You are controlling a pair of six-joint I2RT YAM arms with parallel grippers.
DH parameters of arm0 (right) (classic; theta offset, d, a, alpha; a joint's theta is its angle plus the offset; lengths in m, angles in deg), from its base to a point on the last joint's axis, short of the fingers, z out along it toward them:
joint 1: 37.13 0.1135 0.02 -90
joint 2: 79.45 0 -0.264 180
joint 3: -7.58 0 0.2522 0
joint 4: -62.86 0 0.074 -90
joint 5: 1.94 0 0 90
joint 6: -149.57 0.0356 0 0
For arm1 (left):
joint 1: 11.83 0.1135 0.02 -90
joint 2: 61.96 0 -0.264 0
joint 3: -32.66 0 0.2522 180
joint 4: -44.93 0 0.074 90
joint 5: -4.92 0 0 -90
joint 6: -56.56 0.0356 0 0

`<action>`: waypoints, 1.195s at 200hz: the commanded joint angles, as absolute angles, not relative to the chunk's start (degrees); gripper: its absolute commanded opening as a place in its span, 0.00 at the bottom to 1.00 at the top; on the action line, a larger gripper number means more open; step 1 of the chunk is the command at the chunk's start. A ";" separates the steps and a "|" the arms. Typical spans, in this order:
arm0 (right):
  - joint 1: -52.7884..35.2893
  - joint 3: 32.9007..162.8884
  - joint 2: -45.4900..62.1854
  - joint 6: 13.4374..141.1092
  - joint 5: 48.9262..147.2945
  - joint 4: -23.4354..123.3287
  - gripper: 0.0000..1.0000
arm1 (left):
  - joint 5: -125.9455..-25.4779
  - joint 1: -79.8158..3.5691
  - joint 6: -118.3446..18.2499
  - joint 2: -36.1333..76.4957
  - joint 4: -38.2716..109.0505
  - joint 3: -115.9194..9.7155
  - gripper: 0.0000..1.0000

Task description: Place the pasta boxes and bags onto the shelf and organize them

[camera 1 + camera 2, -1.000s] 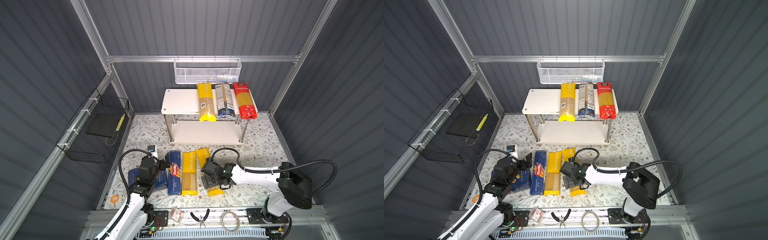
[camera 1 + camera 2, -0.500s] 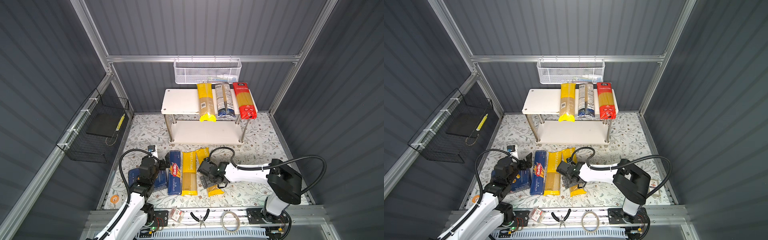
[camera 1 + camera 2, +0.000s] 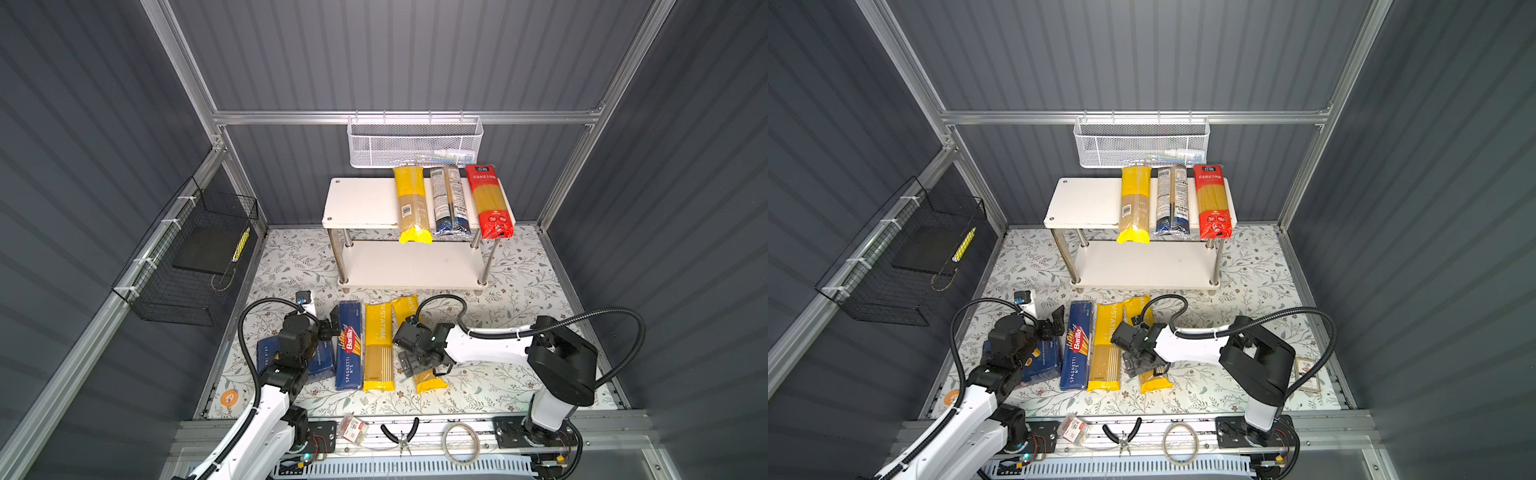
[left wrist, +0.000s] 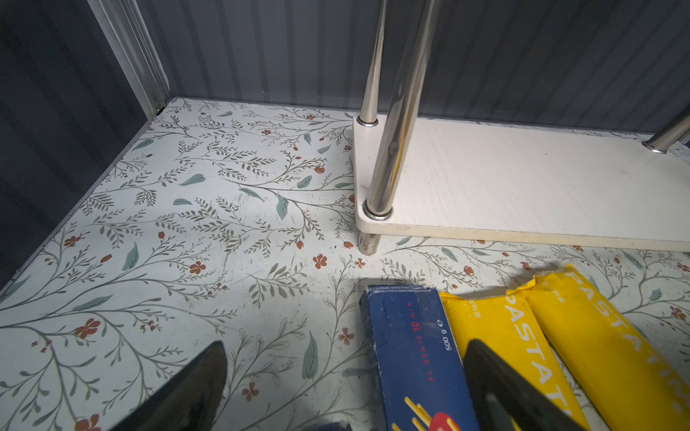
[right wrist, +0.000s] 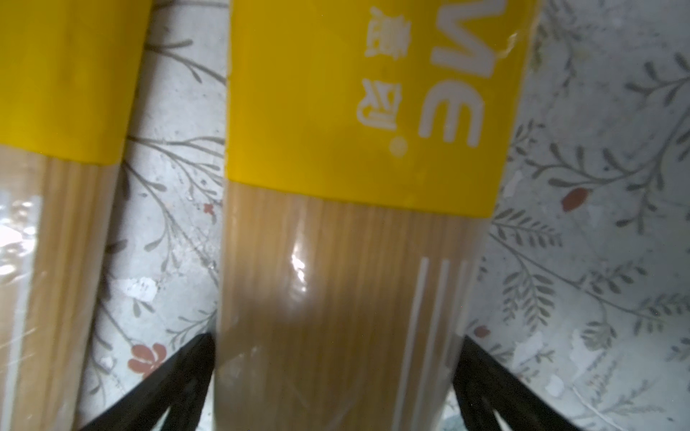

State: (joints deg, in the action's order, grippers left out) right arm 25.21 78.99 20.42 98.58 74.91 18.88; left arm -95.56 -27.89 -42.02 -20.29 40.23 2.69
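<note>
Right jaws stand spread astride the rightmost yellow pasta bag (image 5: 354,224) on the counter (image 3: 498,382); left jaws, also spread, hover near the blue spaghetti box (image 4: 410,354).

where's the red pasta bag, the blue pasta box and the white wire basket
red pasta bag (image 3: 487,199), in a top view, on its clear middle window
blue pasta box (image 3: 350,338), in a top view, on its red logo
white wire basket (image 3: 415,145), in a top view, on its front wall

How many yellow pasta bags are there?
3. One yellow bag on the shelf top; on the floor, left bag beside right bag, under the right gripper. None seems hidden.
</note>
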 commanded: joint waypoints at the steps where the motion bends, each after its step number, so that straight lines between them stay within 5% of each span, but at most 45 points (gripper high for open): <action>1: 25.43 77.88 22.10 99.21 75.22 18.19 0.99 | -94.91 -27.93 -41.69 -20.18 40.66 2.07 0.99; 83: 25.34 74.40 21.89 101.06 77.90 20.22 0.95 | -94.30 -27.92 -41.60 -19.95 40.75 2.06 0.99; 239: 25.25 75.48 19.14 102.99 75.51 21.82 0.63 | -94.44 -27.87 -41.56 -20.24 40.73 2.20 0.99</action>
